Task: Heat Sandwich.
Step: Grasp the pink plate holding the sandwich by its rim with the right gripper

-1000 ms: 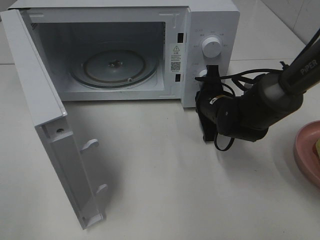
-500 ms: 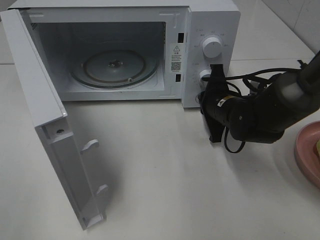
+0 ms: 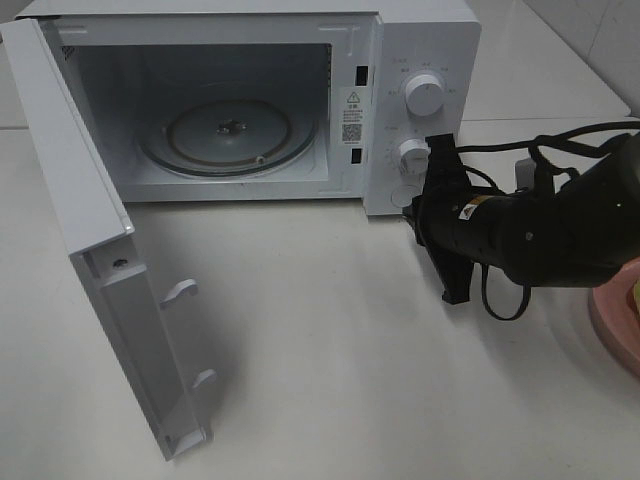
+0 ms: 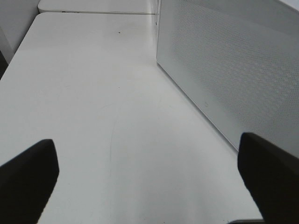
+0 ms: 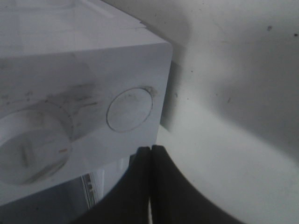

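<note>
The white microwave [image 3: 425, 45] stands at the back with its door [image 3: 95, 240] swung wide open and its glass turntable [image 3: 230, 135] bare. My right gripper [image 3: 414, 206] is shut on nothing, its tips just off the round button [image 5: 129, 109] low on the control panel. Of the sandwich only a yellow-green sliver [image 3: 636, 290] shows, on the pink plate [image 3: 612, 322] at the right edge, behind my right arm. My left gripper [image 4: 149, 186] is open and empty over bare table, beside the perforated outer face of the door [image 4: 224, 70]; the exterior high view does not show it.
Two knobs [image 3: 424, 95] [image 3: 412, 153] sit on the microwave's panel above the button. The open door juts toward the front left. Cables [image 3: 540, 150] loop off my right arm. White table [image 3: 330, 350] spreads in front of the microwave.
My right arm has shifted to the right and slightly toward the front, covering more of the pink plate. Its gripper stayed shut. The door and the left gripper have not changed.
</note>
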`<action>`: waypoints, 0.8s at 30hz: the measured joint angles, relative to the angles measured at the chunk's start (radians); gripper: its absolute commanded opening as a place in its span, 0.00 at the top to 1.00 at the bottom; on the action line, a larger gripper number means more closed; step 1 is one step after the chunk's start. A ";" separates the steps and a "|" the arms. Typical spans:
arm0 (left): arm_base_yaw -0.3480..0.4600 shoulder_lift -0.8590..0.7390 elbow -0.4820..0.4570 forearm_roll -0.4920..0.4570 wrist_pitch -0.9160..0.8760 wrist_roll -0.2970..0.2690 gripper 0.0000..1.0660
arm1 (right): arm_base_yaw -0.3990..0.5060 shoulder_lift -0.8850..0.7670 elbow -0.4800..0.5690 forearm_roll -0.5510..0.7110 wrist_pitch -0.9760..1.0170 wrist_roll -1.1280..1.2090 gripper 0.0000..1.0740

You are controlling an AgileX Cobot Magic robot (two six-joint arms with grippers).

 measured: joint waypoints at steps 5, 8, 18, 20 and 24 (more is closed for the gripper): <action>0.000 0.000 0.000 0.000 0.000 0.000 0.07 | 0.000 -0.092 0.027 -0.070 0.136 -0.073 1.00; 0.000 0.000 0.000 0.000 0.000 0.000 0.07 | 0.000 -0.123 0.032 -0.105 0.204 -0.117 0.99; 0.000 0.000 0.000 0.000 0.000 0.000 0.07 | 0.000 -0.288 0.034 -0.319 0.601 -0.411 0.96; 0.000 0.000 0.000 0.000 0.000 0.000 0.07 | 0.000 -0.313 0.034 -0.323 0.665 -0.503 0.96; 0.000 0.000 0.000 0.000 0.000 0.000 0.07 | 0.000 -0.350 0.034 -0.331 0.793 -0.739 0.95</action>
